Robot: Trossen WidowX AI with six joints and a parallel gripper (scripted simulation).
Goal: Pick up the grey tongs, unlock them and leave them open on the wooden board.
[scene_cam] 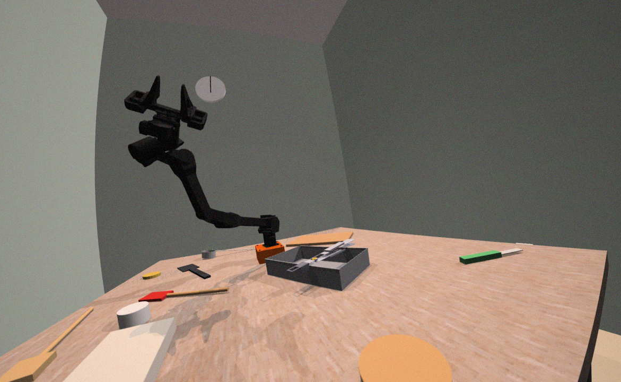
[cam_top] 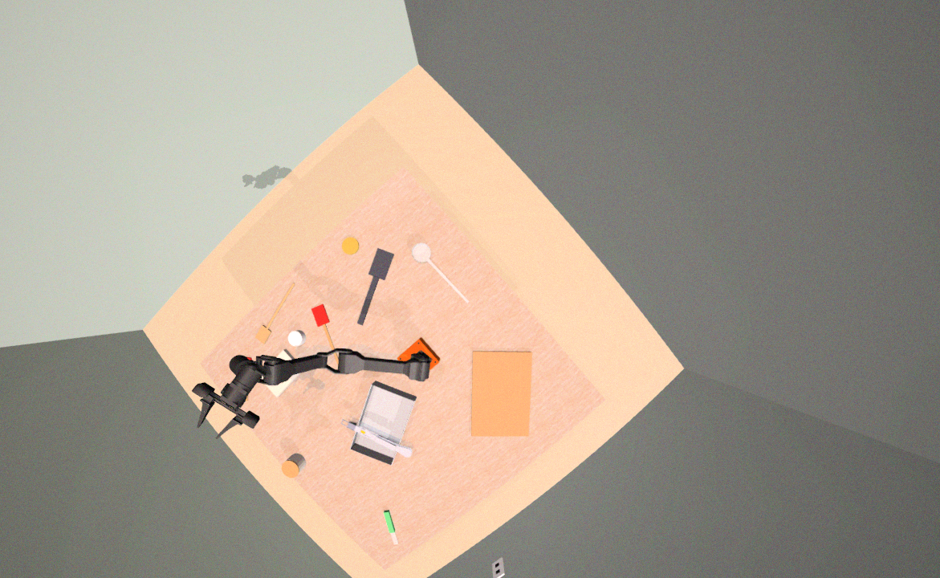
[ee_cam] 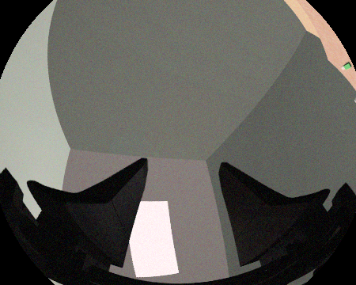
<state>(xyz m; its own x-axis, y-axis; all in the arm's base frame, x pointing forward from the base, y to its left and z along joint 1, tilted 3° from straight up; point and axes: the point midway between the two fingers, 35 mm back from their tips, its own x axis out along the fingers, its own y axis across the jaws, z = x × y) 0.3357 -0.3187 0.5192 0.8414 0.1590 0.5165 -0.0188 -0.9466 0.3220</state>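
The grey tongs (cam_top: 380, 435) (scene_cam: 324, 254) lie shut across the grey roasting tin (cam_top: 372, 453) (scene_cam: 317, 277) in the middle of the table. The wooden board (cam_top: 500, 392) (scene_cam: 319, 237) lies flat beyond the tin, with nothing on it. My gripper (cam_top: 209, 429) (scene_cam: 169, 84) (ee_cam: 183, 164) is raised high over the table's edge, far from the tin, with its fingers pointing up at the wall and ceiling. It is open and nothing is between the fingers.
On the table lie a green-handled knife (cam_top: 389, 524) (scene_cam: 481, 257), an orange cylinder (cam_top: 291, 467) (scene_cam: 405, 358), a red spatula (cam_top: 320, 316) (scene_cam: 156, 295), a black spatula (cam_top: 380, 266) (scene_cam: 193, 270), a white cylinder (cam_top: 295, 337) (scene_cam: 133, 314) and a cream block (scene_cam: 122, 351).
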